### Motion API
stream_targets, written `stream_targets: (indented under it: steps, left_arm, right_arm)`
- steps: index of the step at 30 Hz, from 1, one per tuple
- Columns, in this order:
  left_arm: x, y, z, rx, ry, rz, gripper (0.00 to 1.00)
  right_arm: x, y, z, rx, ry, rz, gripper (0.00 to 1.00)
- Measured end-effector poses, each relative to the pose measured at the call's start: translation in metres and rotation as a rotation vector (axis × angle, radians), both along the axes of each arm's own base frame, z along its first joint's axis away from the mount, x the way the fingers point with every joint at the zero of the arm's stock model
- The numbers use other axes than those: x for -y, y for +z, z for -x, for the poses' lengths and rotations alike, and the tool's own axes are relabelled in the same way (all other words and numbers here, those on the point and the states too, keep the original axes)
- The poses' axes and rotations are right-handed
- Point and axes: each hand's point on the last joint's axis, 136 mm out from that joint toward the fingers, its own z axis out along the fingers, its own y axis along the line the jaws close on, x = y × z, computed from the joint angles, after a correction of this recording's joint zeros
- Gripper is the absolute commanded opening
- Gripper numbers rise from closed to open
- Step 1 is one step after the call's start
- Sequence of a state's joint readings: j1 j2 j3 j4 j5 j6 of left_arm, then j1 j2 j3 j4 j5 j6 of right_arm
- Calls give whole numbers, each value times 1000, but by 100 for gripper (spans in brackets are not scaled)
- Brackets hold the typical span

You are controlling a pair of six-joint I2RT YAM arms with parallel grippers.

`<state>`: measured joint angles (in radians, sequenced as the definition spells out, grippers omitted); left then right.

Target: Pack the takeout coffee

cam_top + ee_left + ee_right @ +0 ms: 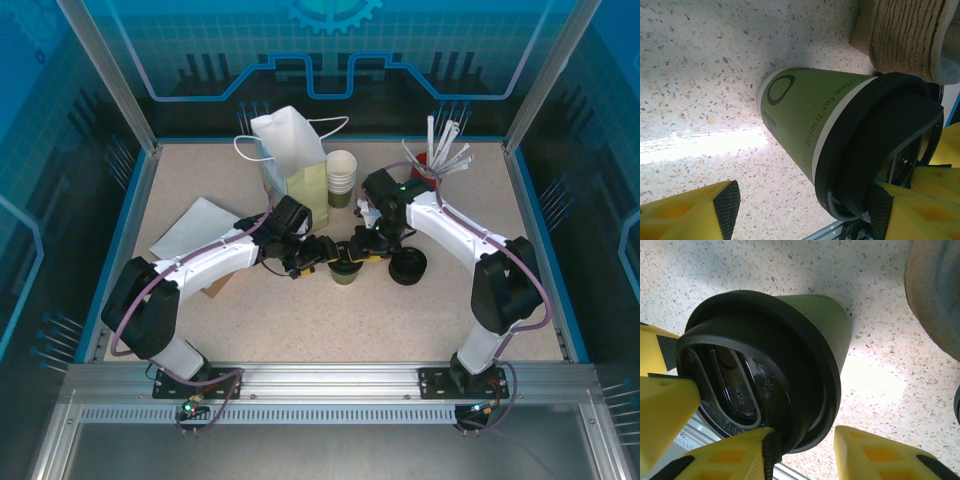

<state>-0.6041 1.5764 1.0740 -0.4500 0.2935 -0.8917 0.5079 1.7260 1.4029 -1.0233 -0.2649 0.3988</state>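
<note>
The takeout coffee (345, 270) stands upright on the speckled table at mid-centre, olive-green with a white band and a black lid (765, 365). My left gripper (318, 252) reaches it from the left. In the left wrist view the cup (805, 115) lies between my left gripper's (804, 205) wide-apart jaws: one pad (880, 212) touches the lid's rim, the other pad (727, 205) is clear of the cup. My right gripper (368, 247) comes from the right. Its jaws (807, 440) straddle the lid's rim, one pad (772, 447) against the lid, the other finger (880, 455) just outside it.
A white and green paper bag (295, 160) stands at the back, with a stack of lidless cups (341, 175) beside it. A stack of black lids (407, 266) sits right of the coffee. White straws in a red holder (438, 155) stand back right. A sheet of paper (195, 228) lies left.
</note>
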Motion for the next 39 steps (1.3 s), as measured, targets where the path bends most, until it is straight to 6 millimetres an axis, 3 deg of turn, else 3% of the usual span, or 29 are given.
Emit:
stream_targets:
  steps: [6,13,21,23,32,39]
  left_arm:
    - [0,2,-1,-5,1,-4,74]
    - [-1,5,1,-27,-2,-21,81]
    - [-2,17,-5,-5,5,-16,87]
    - [-6,23,-7,15,12,-16,88]
    - [-40,75,-16,203,84,-5,99]
    - [-73,80,-9,259,159,-33,99]
  right_arm:
    - [2,3,-3,28,-1,18,45]
    - [9,8,-8,80,0,59,65]
    - [16,37,-10,189,-2,53,82]
    - [18,42,-10,207,-5,53,100]
    - [14,43,-1,219,52,96,100]
    - [-13,41,2,228,157,147,100]
